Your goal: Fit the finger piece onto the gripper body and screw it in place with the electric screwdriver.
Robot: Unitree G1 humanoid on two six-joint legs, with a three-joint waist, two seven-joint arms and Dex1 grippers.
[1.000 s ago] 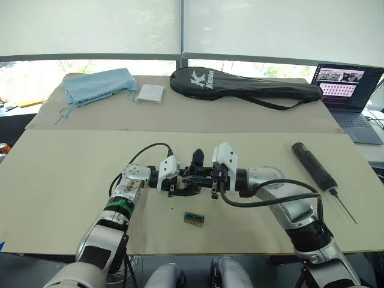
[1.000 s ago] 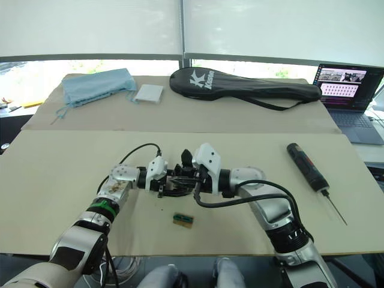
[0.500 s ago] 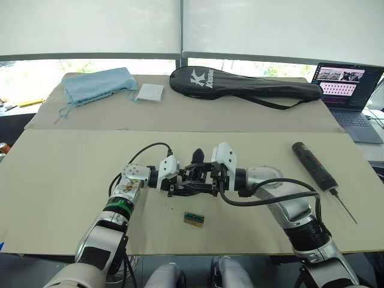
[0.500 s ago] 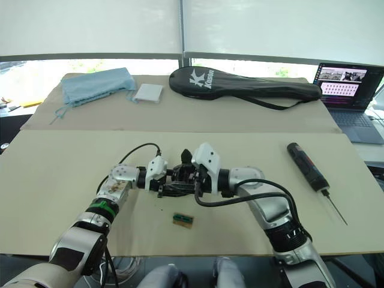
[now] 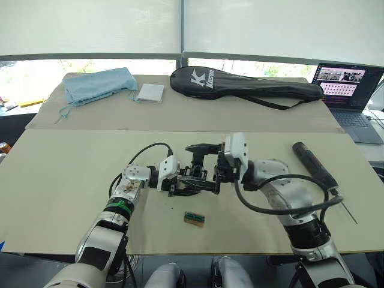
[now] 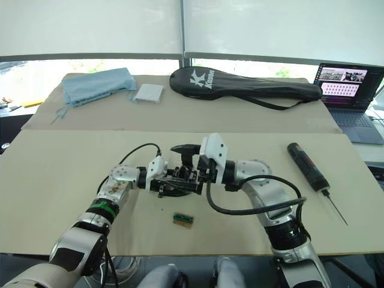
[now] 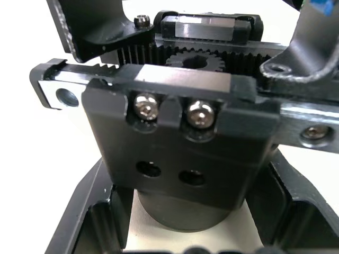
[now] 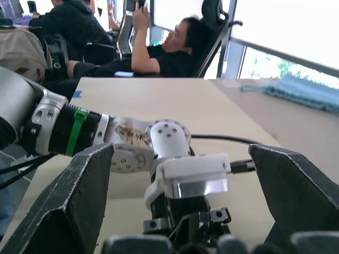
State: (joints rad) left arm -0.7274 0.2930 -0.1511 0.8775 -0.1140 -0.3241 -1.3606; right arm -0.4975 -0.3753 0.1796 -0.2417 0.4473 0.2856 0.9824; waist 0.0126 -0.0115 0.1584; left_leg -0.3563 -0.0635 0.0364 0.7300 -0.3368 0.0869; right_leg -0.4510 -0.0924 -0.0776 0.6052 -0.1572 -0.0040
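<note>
Right gripper (image 5: 201,148) has let go and backed off. Half a second ago it sat low, right against the gripper body; now it's lifted, fingers spread wide with nothing between them. The right wrist view agrees: both fingers are far apart and the left wrist is visible between them.

Left gripper (image 5: 180,180) hasn't moved. It's starting to open around the gripper body (image 5: 193,177) at mid-table, and in the left wrist view the round base (image 7: 183,209) sits between its fingers (image 7: 87,219), with the rack, gear teeth and two screw heads facing the camera.

Finger piece (image 5: 197,162): my best read is the black part standing up on the body just under the right gripper. I can't tell from here whether it's fully seated or whether that's the body's original finger. Nothing loose is lying near the body apart from a small green-and-tan block (image 5: 193,218) on the table nearer the robot.

Electric screwdriver (image 6: 306,168) lies untouched on the table off to the right, well apart from the assembly, bit pointing toward the near edge.

So the fitting step looks finished, or at least abandoned for now. The right hand is free, and the likely next job is for the left, now opening, to let go of the body. Risk: if the piece isn't seated, it could tip before a screw goes in.
</note>
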